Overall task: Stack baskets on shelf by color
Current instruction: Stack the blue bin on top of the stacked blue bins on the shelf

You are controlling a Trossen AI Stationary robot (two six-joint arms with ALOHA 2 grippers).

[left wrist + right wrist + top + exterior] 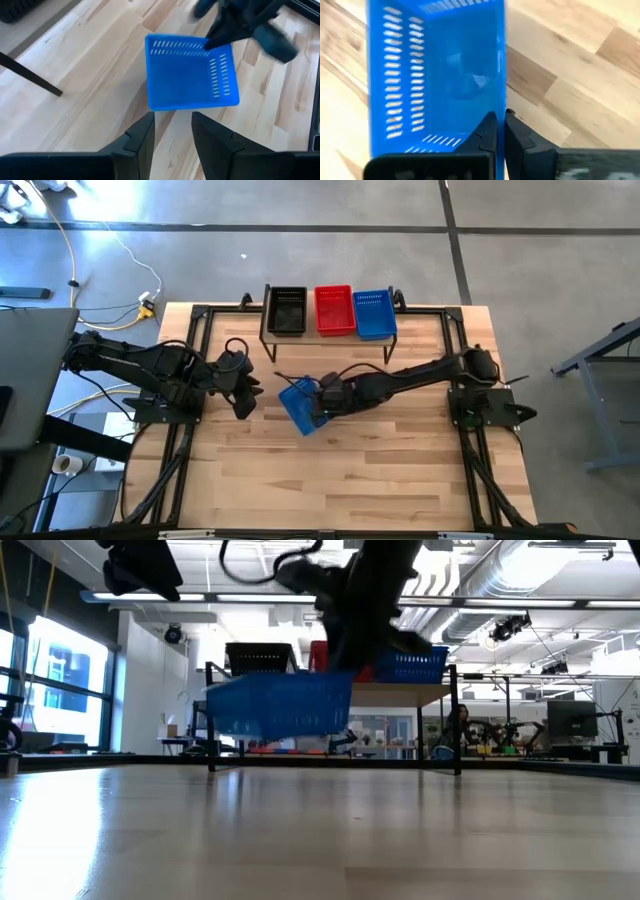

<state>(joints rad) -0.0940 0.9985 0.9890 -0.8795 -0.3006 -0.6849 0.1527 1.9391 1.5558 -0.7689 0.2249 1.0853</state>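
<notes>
Centre of the high view: we see a blue basket (298, 406), lifted clear of the tabletop (380, 470) in the low view, its wall pinched between the closed fingers of the right gripper (322, 402). At upper centre, the shelf (330, 332) carries a black basket (287, 311), a red basket (334, 310) and a second blue basket (374, 313) side by side. Left of centre, we find the left gripper (244, 404) hovering near the held basket, fingers apart and empty.

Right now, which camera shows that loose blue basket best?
Left wrist view: the loose blue basket shows whole. High view shows it small, low view from the side, right wrist view only part, with the right arm's fingers shut on its wall.
</notes>
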